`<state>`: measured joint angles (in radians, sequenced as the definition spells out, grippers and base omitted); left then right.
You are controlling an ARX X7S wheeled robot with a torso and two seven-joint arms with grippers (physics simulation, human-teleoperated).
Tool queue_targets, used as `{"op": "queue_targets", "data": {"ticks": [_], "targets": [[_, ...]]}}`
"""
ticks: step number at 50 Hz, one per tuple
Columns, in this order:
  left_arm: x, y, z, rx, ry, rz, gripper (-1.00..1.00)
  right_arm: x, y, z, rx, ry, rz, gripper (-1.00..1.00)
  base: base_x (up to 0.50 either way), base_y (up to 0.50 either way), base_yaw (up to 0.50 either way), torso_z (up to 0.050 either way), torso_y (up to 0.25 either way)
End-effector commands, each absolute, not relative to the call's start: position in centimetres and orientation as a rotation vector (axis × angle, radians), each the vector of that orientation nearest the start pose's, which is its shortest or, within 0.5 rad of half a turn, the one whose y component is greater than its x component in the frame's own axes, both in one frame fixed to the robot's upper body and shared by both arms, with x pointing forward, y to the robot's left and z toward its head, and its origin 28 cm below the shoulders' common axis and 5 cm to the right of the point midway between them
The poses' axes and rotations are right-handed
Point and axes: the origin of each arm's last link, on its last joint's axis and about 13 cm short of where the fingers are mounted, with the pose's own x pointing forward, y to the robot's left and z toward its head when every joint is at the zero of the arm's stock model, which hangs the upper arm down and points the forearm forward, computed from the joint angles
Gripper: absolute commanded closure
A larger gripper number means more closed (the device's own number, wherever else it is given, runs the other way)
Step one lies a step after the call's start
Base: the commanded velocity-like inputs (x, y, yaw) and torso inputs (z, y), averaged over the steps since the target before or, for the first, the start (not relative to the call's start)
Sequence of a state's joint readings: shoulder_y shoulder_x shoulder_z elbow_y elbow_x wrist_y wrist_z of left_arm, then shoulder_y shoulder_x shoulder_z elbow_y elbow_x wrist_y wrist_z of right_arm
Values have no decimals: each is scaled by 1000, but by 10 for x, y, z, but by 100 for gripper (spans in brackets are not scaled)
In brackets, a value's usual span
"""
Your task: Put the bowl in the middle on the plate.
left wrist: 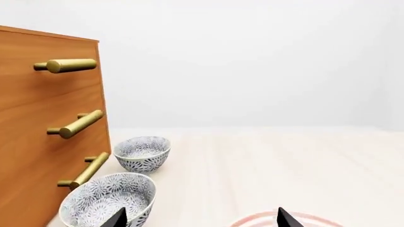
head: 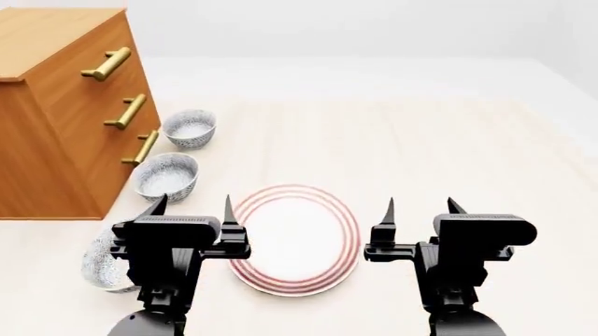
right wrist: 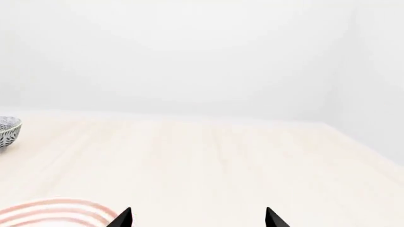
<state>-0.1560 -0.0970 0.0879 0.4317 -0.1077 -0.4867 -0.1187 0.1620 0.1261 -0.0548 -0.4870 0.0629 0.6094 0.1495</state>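
Bowls, three alike, stood in a row beside your wooden drawer chest: the far bowl, the middle bowl and the near bowl, partly hidden by your left arm. Your plate lay bare on the pale table, right of the row. Your left gripper and right gripper hovered with fingers spread, holding nothing.

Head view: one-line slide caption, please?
Both open grippers, left and right, flank the empty plate; middle bowl untouched.
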Motion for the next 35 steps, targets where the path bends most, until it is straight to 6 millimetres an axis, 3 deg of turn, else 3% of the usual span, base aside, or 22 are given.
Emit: {"op": "queue_targets", "data": {"ticks": [1, 29, 35], "targets": [[232, 203, 104, 11, -89, -11, -100, 227, -109, 110, -87, -39, -80, -100, 500, 0, 0, 0, 0], [232, 203, 108, 13, -99, -9, -100, 227, -109, 114, -60, -65, -81, -100, 498, 0, 0, 0, 1], [230, 202, 111, -33, -40, -31, -100, 228, -109, 111, -89, -42, -78, -100, 0, 0, 0, 0, 0]]}}
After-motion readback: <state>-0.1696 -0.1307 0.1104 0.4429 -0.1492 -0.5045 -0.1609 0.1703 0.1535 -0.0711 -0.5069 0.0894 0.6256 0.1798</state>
